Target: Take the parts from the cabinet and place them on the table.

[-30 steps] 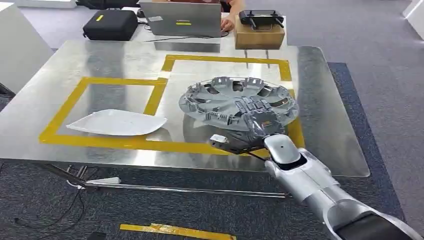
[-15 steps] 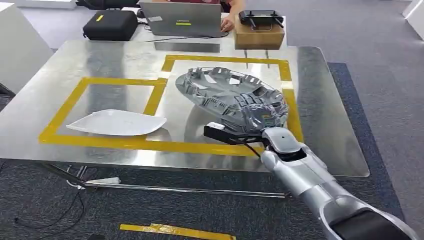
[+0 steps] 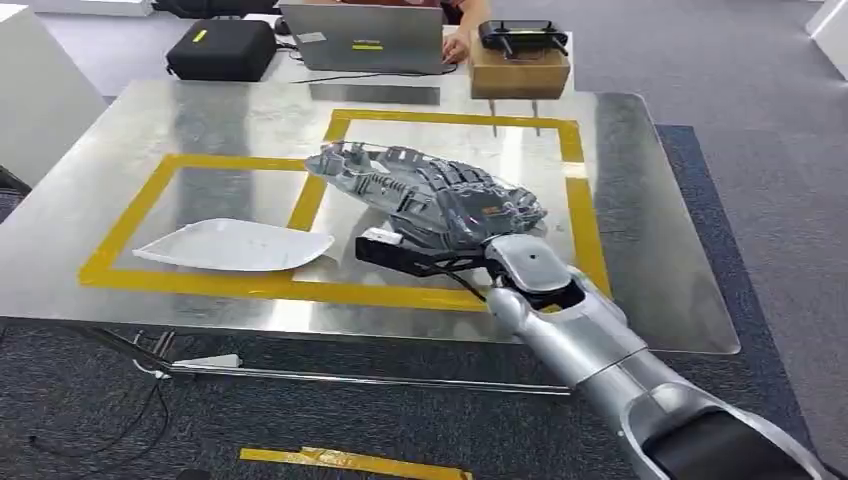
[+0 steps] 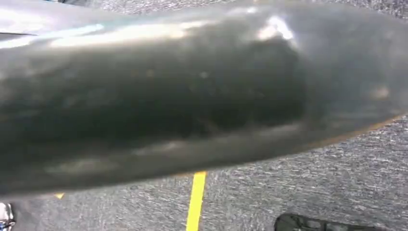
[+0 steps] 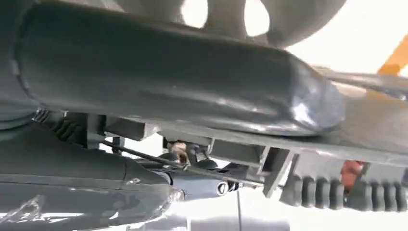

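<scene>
Nearest, the right silver arm comes in from the lower right and reaches up over the near edge of the desk (image 3: 120, 190). Its robot hand (image 3: 470, 215) grips the grey wheel cover (image 3: 400, 185), fingers spread across the near part of the cover's ribbed upper face; in the right wrist view the thick grey thumb (image 5: 159, 72) lies along the cover's rim with the ribs of the part just under it. The wheel cover is tilted, its near end in the hand and its far end pointing away to the left. It sits over the right yellow tape rectangle (image 3: 575, 190) on the shiny metal desk, reaching across the strip shared with the left rectangle; whether its low edge touches the surface cannot be told. A black wrist bracket (image 3: 400, 255) juts left beneath the hand.

To the left, well apart from the hand, a white plastic panel (image 3: 235, 245) lies flat inside the left yellow tape rectangle (image 3: 130, 215).

The left robot hand's thumb fills much of the left wrist view, which looks down at grey carpet with a yellow floor strip (image 4: 196, 199).

Beyond the far edge of the desk stand a black case (image 3: 220, 48), a grey laptop (image 3: 362, 38) with a person's hand (image 3: 458, 45) beside it, and a cardboard box (image 3: 520, 72) carrying a black controller (image 3: 522, 35).
</scene>
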Robot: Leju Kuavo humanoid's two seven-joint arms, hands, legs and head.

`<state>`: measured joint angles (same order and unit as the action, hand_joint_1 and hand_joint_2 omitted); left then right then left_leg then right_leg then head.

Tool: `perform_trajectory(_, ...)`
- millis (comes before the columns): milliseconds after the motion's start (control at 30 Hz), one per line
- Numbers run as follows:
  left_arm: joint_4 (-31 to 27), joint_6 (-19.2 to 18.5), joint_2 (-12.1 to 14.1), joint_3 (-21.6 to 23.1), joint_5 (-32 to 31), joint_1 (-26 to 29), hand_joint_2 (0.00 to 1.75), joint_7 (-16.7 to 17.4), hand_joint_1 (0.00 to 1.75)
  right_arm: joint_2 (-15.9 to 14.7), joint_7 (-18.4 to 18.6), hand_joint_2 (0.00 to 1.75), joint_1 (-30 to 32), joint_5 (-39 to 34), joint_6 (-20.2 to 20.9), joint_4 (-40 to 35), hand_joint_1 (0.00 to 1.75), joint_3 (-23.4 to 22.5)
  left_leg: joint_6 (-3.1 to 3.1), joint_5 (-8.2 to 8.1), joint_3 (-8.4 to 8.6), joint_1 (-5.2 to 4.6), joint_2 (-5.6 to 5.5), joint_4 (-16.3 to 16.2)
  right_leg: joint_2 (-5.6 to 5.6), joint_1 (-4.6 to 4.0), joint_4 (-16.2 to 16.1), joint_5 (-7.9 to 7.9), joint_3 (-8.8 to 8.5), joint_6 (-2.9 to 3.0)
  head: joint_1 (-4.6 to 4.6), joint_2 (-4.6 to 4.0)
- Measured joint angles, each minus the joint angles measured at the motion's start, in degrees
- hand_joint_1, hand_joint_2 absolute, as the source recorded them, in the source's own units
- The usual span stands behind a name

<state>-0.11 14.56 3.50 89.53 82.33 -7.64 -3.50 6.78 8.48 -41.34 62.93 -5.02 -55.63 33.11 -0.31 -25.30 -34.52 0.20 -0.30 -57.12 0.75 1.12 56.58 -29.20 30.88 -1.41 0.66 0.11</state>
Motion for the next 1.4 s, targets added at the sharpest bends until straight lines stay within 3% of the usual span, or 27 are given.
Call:
perform_trajectory(333, 0.0, -0.28, -0.28, 0.0, -0.28, -0.12, 0.0, 0.63, 0.0, 0.0, 0.4, 0.0, -1.57, 3.35, -3.0, 1.77, 0.0, 1.79, 0.0, 0.0, 0.01, 0.0, 0.0, 0.0, 0.0, 0.0, 0.0, 0.0, 0.01, 0.0, 0.0, 0.0)
perform_trajectory(467, 0.0, -0.72, -0.28, 0.0, -0.89, -0.28, 0.0, 1.07, 0.0, -0.39, 5.39, 0.0, -2.98, 12.06, -5.44, 3.23, 0.0, 3.02, 0.0, 0.0, 0.01, 0.0, 0.0, 0.0, 0.0, 0.0, 0.0, 0.0, 0.02, 0.0, 0.0, 0.0)
perform_trajectory(700, 0.0, -0.85, -0.28, 0.0, -1.42, -0.6, 0.0, 1.25, 0.0, -1.96, 10.35, 0.0, -4.65, 21.01, -7.47, 4.5, 0.0, 4.35, 0.0, 0.0, 0.02, 0.0, 0.0, -0.01, 0.0, 0.01, 0.0, 0.01, 0.01, -0.01, 0.02, 0.0)
perform_trajectory(800, 0.0, -0.85, -0.28, 0.0, -1.42, -0.58, 0.0, 1.44, 0.0, -3.81, 12.22, 0.0, -4.65, 26.17, -7.83, 3.56, 0.0, 4.2, 0.0, 0.0, 0.02, -0.01, 0.0, -0.02, 0.0, 0.02, 0.0, 0.02, 0.01, -0.02, 0.02, 0.0)
perform_trajectory(900, 0.0, -1.05, -0.09, 0.0, -1.25, -0.49, 0.0, 1.6, 0.0, -6.14, 13.31, 0.0, -4.77, 26.53, -7.39, 0.98, 0.0, 3.87, 0.0, 0.0, 0.02, -0.02, 0.0, -0.03, -0.01, 0.03, -0.01, 0.02, 0.0, -0.02, 0.0, 0.0)
perform_trajectory(1100, 0.0, -1.2, 0.24, 0.0, -0.98, -0.27, 0.0, 1.6, 0.0, -9.33, 13.51, 0.0, -5.52, 26.56, -6.01, -4.04, 0.0, 2.36, 0.01, 0.0, 0.03, -0.02, 0.0, -0.03, -0.02, 0.02, -0.01, 0.02, 0.01, -0.02, 0.02, 0.0)
perform_trajectory(1400, 0.0, -1.27, 0.35, 0.0, -0.61, -0.2, 0.0, 1.01, 0.0, -10.71, 10.54, 0.0, -4.38, 25.99, -3.83, -7.32, 0.0, -0.46, 0.0, 0.0, 0.03, -0.01, 0.0, -0.03, -0.03, 0.02, -0.01, 0.02, 0.01, -0.02, 0.02, 0.0)
